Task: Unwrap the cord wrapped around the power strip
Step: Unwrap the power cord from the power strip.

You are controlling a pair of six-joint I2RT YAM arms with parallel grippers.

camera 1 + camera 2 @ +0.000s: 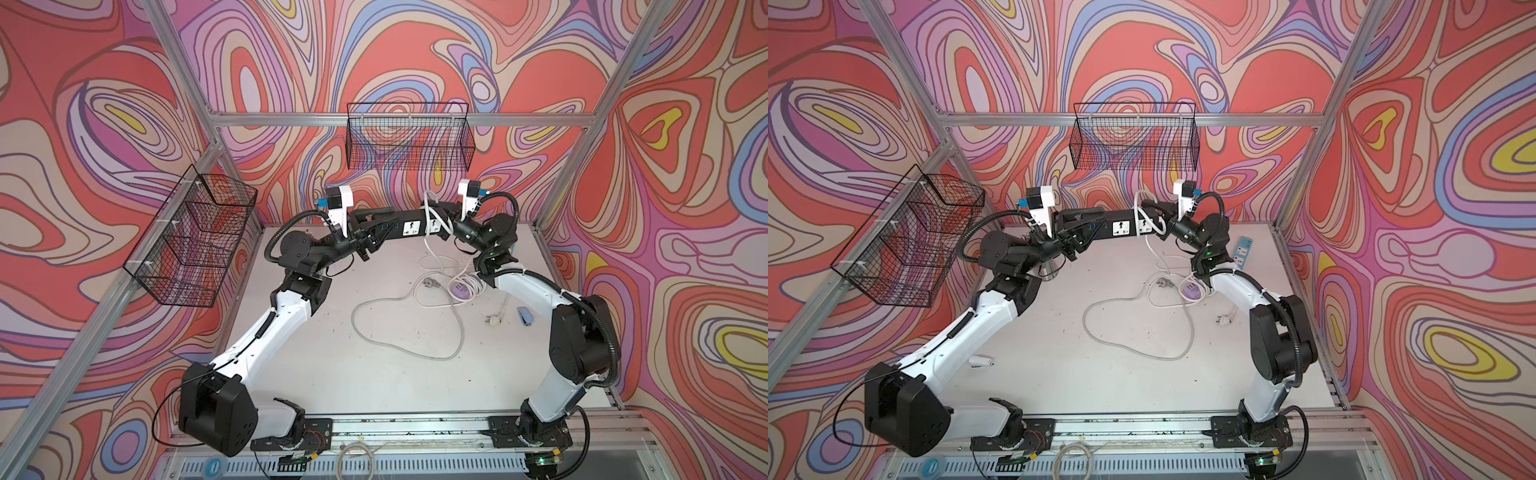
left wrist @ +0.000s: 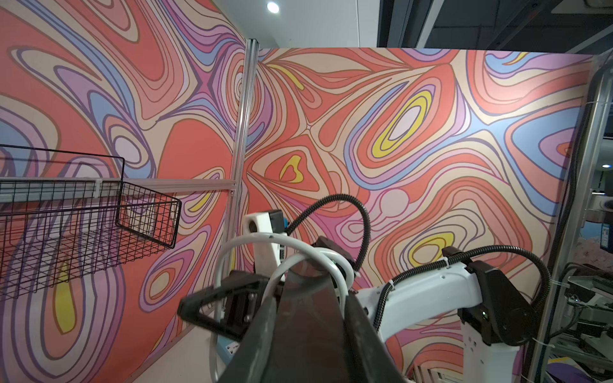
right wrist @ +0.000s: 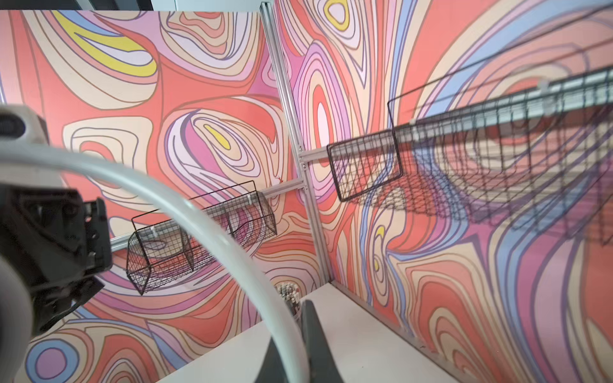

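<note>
1. Above the table's rear, both top views: arms angled inward, power strip bridged aloft between left gripper and right gripper.
2. Left wrist: jaws clamped on power strip end.
3. Right wrist: jaws pinched tight on white cord.

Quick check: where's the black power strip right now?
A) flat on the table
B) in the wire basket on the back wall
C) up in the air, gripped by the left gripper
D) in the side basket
C: the power strip hangs clear of the table, with the left gripper clamped on one end and the cord looped around the other.
</note>
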